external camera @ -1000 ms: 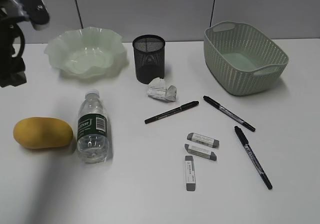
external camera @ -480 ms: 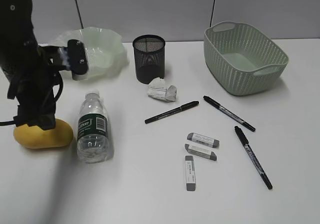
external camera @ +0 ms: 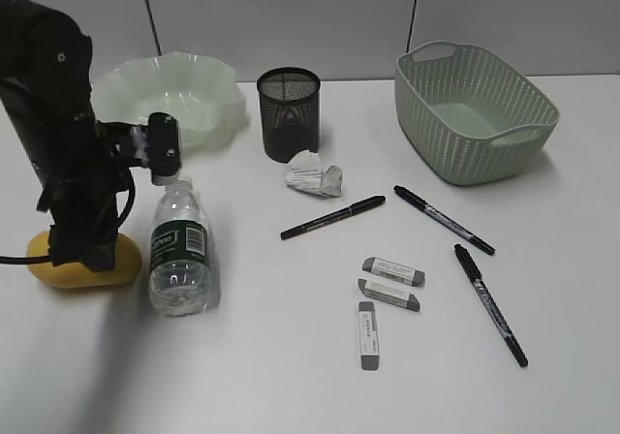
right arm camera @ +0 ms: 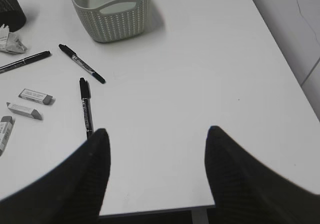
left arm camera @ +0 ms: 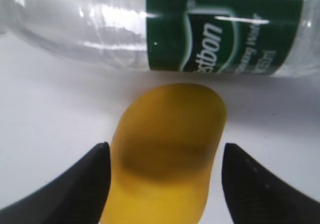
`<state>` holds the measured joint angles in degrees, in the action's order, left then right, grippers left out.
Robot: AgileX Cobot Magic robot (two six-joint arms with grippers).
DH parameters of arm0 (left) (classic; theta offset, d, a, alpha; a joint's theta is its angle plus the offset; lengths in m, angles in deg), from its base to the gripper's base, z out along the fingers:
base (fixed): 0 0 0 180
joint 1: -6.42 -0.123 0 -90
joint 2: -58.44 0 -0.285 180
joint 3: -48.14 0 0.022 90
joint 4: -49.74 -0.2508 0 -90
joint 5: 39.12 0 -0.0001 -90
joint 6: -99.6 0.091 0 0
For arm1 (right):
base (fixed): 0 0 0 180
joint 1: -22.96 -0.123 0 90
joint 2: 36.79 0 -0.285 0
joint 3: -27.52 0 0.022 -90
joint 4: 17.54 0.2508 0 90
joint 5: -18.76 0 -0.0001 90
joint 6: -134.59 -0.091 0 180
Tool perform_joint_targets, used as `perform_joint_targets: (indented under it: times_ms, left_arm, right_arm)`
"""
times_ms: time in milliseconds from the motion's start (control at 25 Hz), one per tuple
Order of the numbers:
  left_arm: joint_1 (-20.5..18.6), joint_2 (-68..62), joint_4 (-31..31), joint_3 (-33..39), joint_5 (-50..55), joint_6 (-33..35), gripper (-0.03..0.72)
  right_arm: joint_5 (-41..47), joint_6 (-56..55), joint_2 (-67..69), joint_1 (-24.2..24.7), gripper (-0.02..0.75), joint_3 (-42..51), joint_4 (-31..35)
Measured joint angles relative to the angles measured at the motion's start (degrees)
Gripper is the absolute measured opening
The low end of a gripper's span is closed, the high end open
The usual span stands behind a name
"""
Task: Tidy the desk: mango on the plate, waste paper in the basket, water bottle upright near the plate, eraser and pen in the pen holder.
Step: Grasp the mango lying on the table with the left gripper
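The yellow mango [external camera: 128, 260] lies at the desk's [external camera: 291, 386] front left, one end toward the lying water bottle [external camera: 179, 250]. My left gripper [external camera: 82, 252] is down over the mango [left arm camera: 170, 134], jaws open [left arm camera: 165, 146] on either side of it. The bottle's green label [left arm camera: 220, 29] is just beyond. The green plate [external camera: 208, 100] is behind, the black pen holder [external camera: 288, 112] to its right, the waste paper [external camera: 313, 174] in front of the holder. Three pens [external camera: 332, 217] [external camera: 444, 220] [external camera: 490, 304] and three erasers [external camera: 392, 271] lie mid-desk. My right gripper [right arm camera: 157, 139] is open and empty.
The green basket [external camera: 465, 148] stands at the back right; it also shows in the right wrist view [right arm camera: 110, 19]. The right gripper hovers over the desk's front right edge, with bare tabletop under it and a pen [right arm camera: 86, 106] to its left.
My left arm has come down from the upper left onto the mango, and the open jaws now straddle it. Nothing on the desk has moved.
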<state>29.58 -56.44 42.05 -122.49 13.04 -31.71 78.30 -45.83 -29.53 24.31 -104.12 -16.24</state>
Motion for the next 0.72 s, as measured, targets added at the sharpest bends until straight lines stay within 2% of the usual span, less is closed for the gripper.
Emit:
perform_joint_targets:
  times_ms: [720]
  left_arm:
    - [-0.71,-4.25,0.47,-0.69,-0.80,0.12,0.563]
  right_arm:
    - [0.00,0.00,0.00,0.00,0.477,0.00,0.00]
